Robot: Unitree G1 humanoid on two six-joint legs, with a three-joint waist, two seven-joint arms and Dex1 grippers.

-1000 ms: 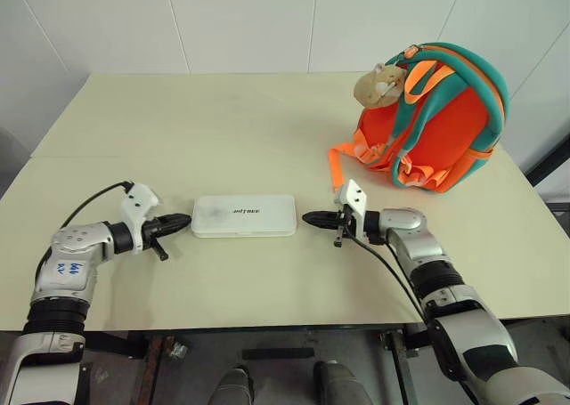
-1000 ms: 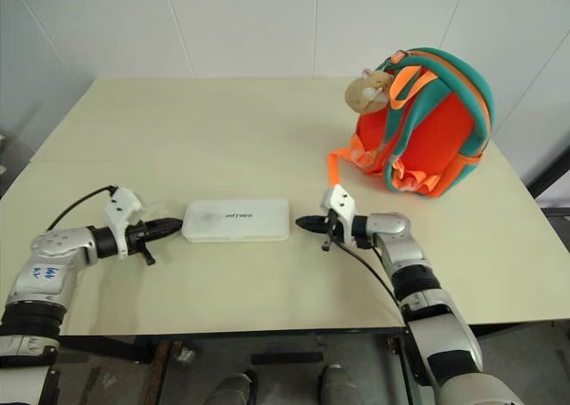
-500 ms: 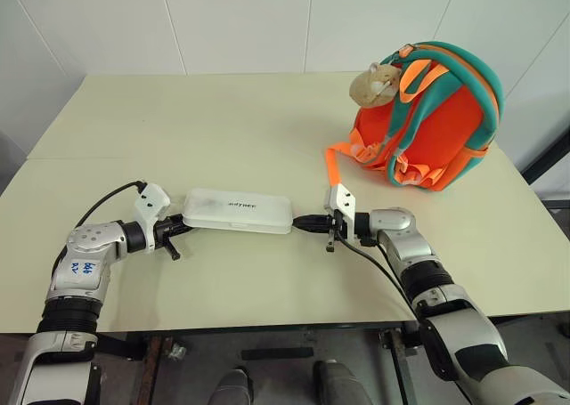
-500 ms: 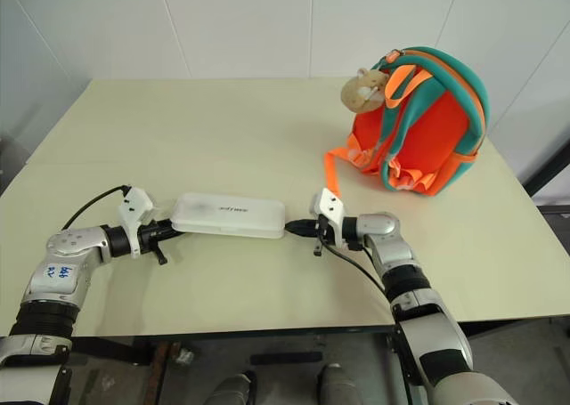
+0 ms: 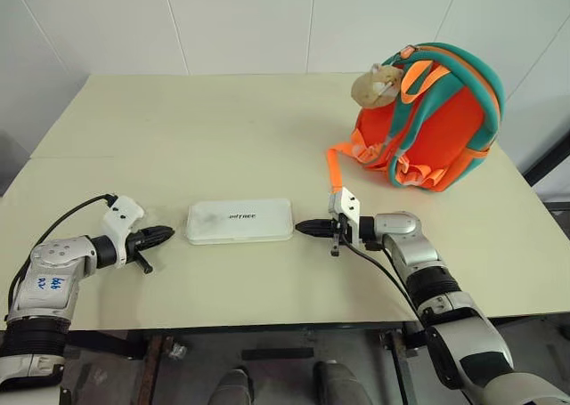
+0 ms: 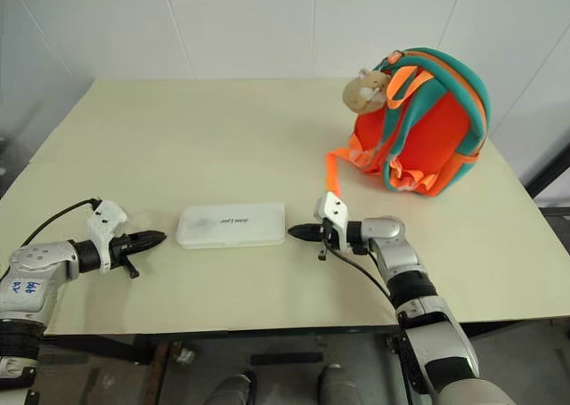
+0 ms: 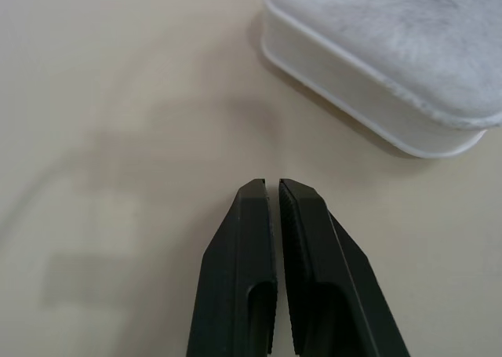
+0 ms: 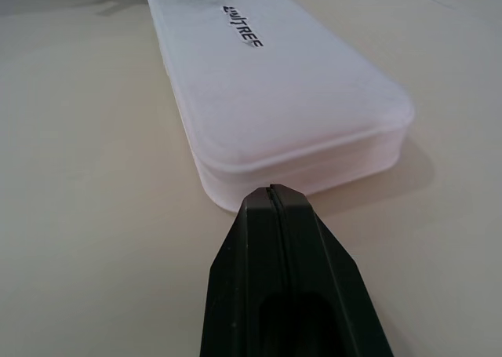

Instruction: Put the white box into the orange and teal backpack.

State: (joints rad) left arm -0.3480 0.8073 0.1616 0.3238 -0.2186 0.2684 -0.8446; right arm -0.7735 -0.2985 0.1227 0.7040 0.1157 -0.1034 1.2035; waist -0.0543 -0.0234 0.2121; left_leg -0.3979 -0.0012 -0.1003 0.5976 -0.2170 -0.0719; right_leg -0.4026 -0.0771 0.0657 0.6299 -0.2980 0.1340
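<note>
On the table (image 5: 223, 138) we saw the box (image 5: 239, 221) lying outside the backpack (image 5: 432, 111), at its 8 o'clock; both grippers (image 5: 166, 234) (image 5: 301, 228) were clenched empty.

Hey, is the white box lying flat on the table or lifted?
Flat: the white box rests on the table, neither pincer holding it.

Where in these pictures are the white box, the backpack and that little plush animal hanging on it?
white box (image 5: 239, 221): left eye view, middle of its flat lid.
orange and teal backpack (image 5: 445, 125): left eye view, its orange back panel.
plush animal charm (image 5: 374, 84): left eye view, its tan body.
</note>
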